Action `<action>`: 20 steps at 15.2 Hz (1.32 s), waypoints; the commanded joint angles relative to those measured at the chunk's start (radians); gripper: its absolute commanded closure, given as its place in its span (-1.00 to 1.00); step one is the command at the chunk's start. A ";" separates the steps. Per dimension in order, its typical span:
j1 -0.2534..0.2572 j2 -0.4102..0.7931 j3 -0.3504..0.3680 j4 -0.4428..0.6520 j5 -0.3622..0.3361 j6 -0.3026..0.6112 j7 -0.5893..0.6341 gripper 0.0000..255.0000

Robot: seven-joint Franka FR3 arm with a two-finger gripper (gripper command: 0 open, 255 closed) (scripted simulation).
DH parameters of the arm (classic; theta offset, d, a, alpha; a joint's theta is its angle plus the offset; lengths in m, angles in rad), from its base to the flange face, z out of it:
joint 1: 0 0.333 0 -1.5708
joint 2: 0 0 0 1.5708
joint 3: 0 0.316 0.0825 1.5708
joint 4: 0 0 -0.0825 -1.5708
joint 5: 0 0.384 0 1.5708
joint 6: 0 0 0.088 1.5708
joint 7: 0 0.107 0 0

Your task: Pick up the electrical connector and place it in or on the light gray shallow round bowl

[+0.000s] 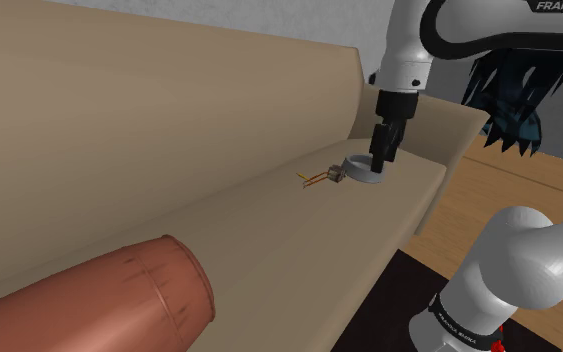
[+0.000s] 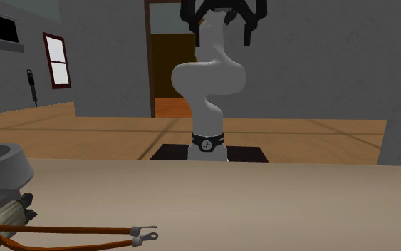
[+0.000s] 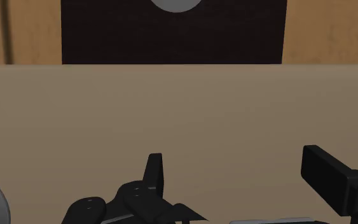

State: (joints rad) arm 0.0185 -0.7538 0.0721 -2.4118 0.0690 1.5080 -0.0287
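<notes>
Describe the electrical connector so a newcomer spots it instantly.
On the long beige surface, find the light gray shallow bowl under the black gripper. The connector lies just beside it: a small grey body trailing thin orange wires, unlike the plain bowl.

Readable at the upper right of the shoulder view: "FRANKA", in white capitals on a dark link of the arm (image 1: 509,25). Lower right of the same view: small white lettering on the black band (image 1: 466,322) round the arm's base, too small to read. Centre of the second exterior view: round white emblem on that band (image 2: 208,142), illegible.
</notes>
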 commanded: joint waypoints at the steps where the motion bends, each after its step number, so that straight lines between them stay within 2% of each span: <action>1: 0.000 0.000 0.000 0.000 0.000 0.000 0.000 -1.00; 6: 0.024 0.017 -0.139 -0.070 -0.113 0.109 -0.315 -1.00; 12: 0.059 0.128 -0.307 -0.082 -0.219 0.272 -0.682 -1.00; 16: 0.099 0.249 -0.415 -0.047 -0.251 0.387 -0.926 -1.00; 20: 0.151 0.398 -0.512 0.019 -0.235 0.494 -1.177 -1.00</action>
State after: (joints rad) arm 0.1556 -0.3850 -0.4201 -2.4048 -0.1711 1.9771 -1.1376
